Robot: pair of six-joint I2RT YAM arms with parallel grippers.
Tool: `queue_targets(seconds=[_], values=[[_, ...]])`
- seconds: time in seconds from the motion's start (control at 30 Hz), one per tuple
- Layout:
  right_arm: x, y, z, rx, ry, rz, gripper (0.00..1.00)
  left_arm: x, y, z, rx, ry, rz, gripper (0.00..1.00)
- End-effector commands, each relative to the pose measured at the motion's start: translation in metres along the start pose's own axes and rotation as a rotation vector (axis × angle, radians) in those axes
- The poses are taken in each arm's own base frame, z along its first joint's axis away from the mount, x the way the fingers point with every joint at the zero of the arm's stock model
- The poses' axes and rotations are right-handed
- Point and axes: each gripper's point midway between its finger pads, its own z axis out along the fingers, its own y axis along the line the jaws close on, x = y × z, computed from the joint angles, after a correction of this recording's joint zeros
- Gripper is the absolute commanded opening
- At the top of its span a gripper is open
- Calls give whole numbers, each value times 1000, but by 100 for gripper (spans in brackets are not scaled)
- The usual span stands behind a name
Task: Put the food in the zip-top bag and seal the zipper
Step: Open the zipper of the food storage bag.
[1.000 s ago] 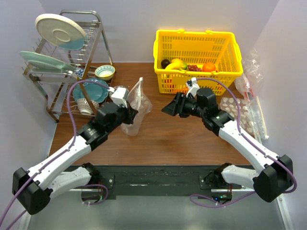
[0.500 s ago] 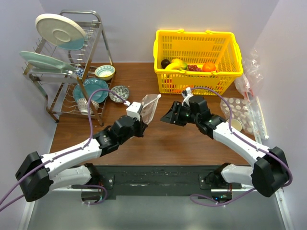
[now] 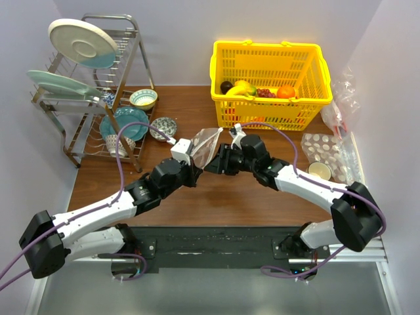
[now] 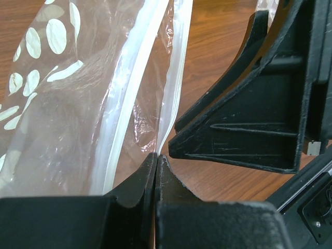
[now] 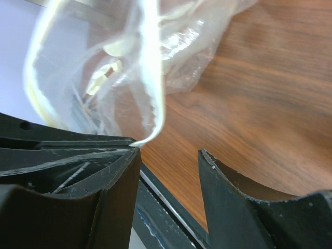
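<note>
The zip-top bag point(image 3: 206, 144) hangs in the air above the middle of the worktop point(image 3: 216, 193), just near of the yellow basket point(image 3: 266, 44). It is clear, crumpled and slack. In the left wrist view its zipper point(image 4: 136, 88) shows as two pale strips running side by side down to the fingertips, the mouth slightly parted between them. The left end effector point(image 4: 156, 156) is closed tight on the bag's edge at the lower end of the strip, its fingers pressed together. The left arm reaches from the near left corner diagonally toward the centre, forearm low and wrist raised to the bag. The right end effector point(image 5: 169, 150) stands apart, with bare wood visible through the gap. One fingertip point(image 5: 132, 151) touches the curled end of the pale strip, and nothing lies between the fingers. In the overhead view it sits just right of the bag, tip to tip with the left one. The right arm comes from the near right corner, bent at the elbow, forearm pointing left. The banana bunch point(image 3: 241, 86) lies in the basket with other toy produce; no food is visible in the bag. A dish rack point(image 3: 92, 98) with plates stands at the far left.
</note>
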Motion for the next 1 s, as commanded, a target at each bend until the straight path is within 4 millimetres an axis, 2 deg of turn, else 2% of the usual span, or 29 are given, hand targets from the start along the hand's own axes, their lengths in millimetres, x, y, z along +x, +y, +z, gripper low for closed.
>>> queue_targets(seconds=[0.0, 0.23, 0.43, 0.63, 0.7, 0.73, 0.77, 0.83, 0.87, 0.97], values=[[-31, 36, -4, -97, -105, -33, 52, -12, -7, 0, 17, -50, -34, 0], [-37, 36, -7, -83, -132, -32, 55, -15, -10, -1, 31, -56, -36, 0], [-38, 27, 1, -41, -134, 0, 50, -15, -14, -3, 41, -60, -33, 0], [-36, 20, 10, -12, -117, 26, 24, -14, -16, -5, 56, -66, -31, 0], [-34, 17, 12, -2, -106, 27, 10, -15, -15, -5, 56, -69, -30, 0], [-33, 17, 12, -2, -101, 26, 6, -14, -15, -5, 54, -66, -29, 4], [-33, 17, 12, 0, -100, 22, 0, -14, -15, -5, 56, -66, -29, 12], [-32, 15, 10, 12, -96, 14, 0, -17, -18, -7, 58, -64, -29, 30], [-33, 13, 9, 25, -103, 1, 0, -18, -18, -9, 58, -58, -25, 35], [-31, 8, 4, 54, -98, -26, 0, -40, -30, -24, 87, -79, -5, 41]])
